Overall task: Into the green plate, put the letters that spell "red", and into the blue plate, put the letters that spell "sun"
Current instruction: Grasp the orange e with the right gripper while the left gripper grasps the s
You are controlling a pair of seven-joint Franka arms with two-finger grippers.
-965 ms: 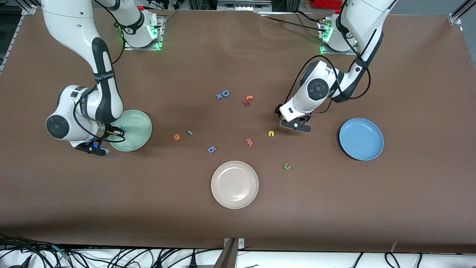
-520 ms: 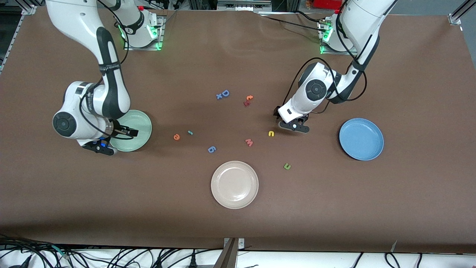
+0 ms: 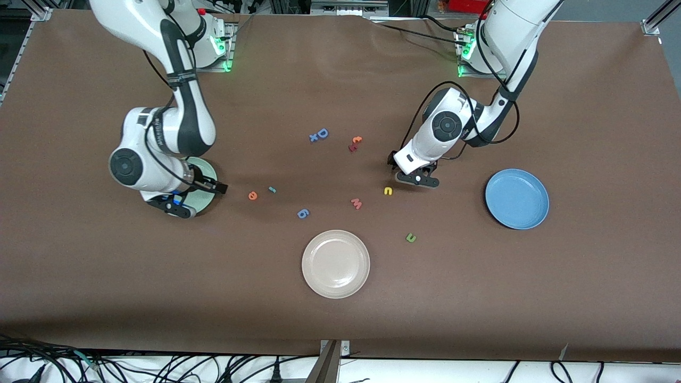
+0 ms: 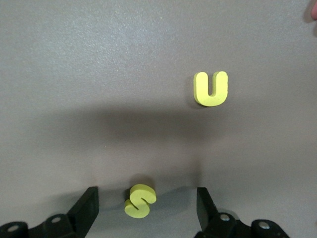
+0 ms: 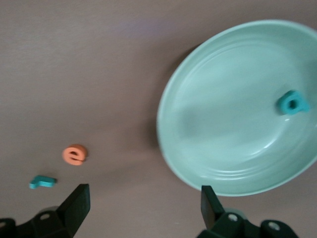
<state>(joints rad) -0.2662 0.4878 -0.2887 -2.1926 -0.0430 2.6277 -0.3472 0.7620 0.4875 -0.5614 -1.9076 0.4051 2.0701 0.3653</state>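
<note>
Both arms reach down over the brown table (image 3: 585, 298). The right gripper (image 3: 183, 205) hangs over the green plate (image 3: 208, 169) — most of the plate is hidden beneath it. Just beside that gripper, toward the left arm's end, lie an orange "e" (image 3: 252, 196) and a small teal "r" (image 3: 272, 189). The left gripper (image 3: 417, 178) hangs low over a yellow "s"; a yellow "u" (image 3: 388, 191) lies just beside it, a green "u" (image 3: 410, 238) nearer the camera, and the blue plate (image 3: 517, 199) well apart. A cream plate (image 3: 335, 264) sits between the grippers — nearest the camera.
</note>
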